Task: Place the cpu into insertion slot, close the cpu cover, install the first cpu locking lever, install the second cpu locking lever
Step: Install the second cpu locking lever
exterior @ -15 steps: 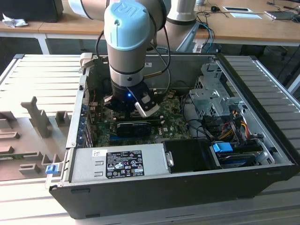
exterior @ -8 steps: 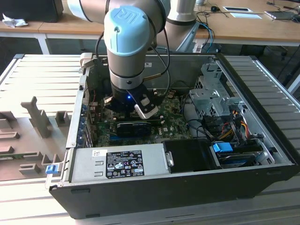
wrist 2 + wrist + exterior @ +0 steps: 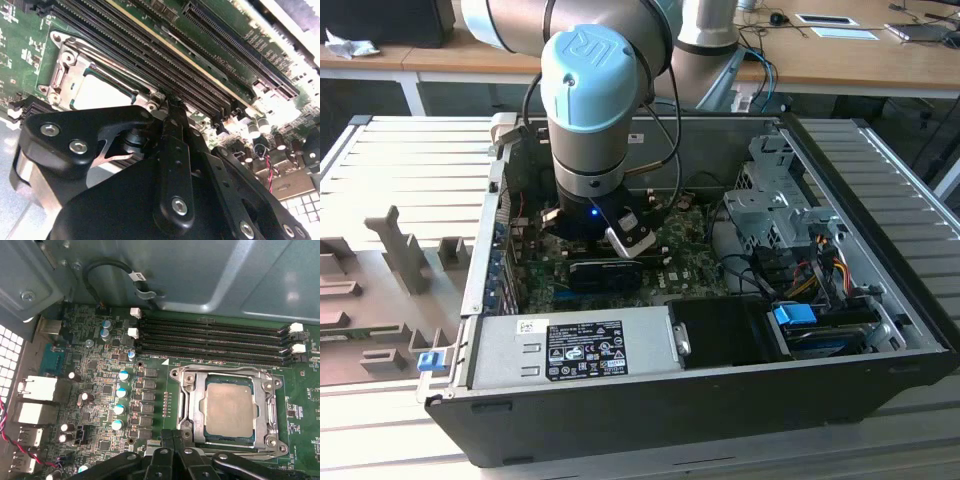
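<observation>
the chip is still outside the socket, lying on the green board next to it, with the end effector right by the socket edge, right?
Not quite: in the first wrist view the chip already sits inside the socket, framed by the metal cover, not on the green board. The end effector is indeed right by the socket edge.

exterior view high, wide; both wrist views close over insertion slot [image 3: 226, 412]
</observation>
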